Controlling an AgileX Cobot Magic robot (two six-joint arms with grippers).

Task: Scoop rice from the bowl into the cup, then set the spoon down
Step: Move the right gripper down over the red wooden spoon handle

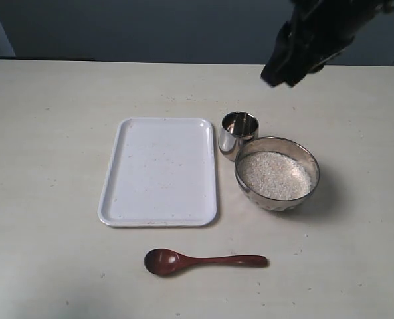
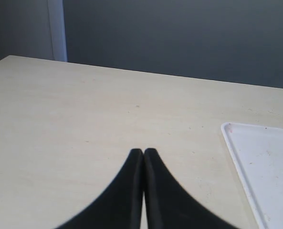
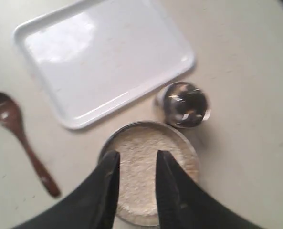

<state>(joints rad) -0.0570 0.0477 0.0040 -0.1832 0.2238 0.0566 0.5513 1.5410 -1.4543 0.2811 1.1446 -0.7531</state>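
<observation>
over the bowl of rice, right pincer hangs parted & empty; left pincer closed well away from tray.

The right arm enters the exterior view from the upper right and is raised high above the bench, beyond the bowl. The right end effector points down over the bowl, jaws parted with nothing between them. The left end effector is well apart from the bowl, jaws closed tip to tip and holding nothing.
</observation>
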